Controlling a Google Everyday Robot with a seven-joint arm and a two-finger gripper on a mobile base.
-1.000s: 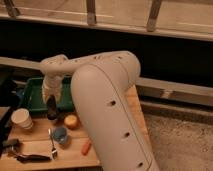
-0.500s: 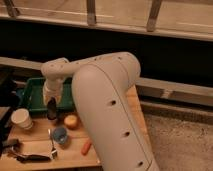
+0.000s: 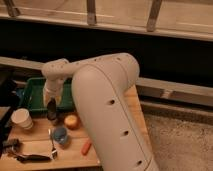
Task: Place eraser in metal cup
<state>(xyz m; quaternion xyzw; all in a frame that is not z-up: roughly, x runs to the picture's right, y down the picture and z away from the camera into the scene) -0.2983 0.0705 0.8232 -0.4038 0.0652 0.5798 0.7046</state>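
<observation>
My gripper (image 3: 51, 109) hangs down from the white wrist at the front edge of the green tray (image 3: 32, 95), over the wooden table. A small dark round thing, seemingly the metal cup (image 3: 53, 120), stands right under the gripper, between the white paper cup (image 3: 22, 119) and a round yellow-orange fruit (image 3: 71, 121). The gripper tip is just above or at the cup's rim. I cannot make out the eraser; it may be hidden in the gripper or the cup. The blue cup (image 3: 60, 135) stands nearer the front.
My large white arm (image 3: 107, 115) fills the middle and hides the table's right part. An orange stick-like item (image 3: 86, 147) and a dark tool (image 3: 30, 157) lie near the front edge. A dark wall and rail stand behind the table.
The gripper has shifted slightly right and a little lower over the dark cup. The things on the table have not moved.
</observation>
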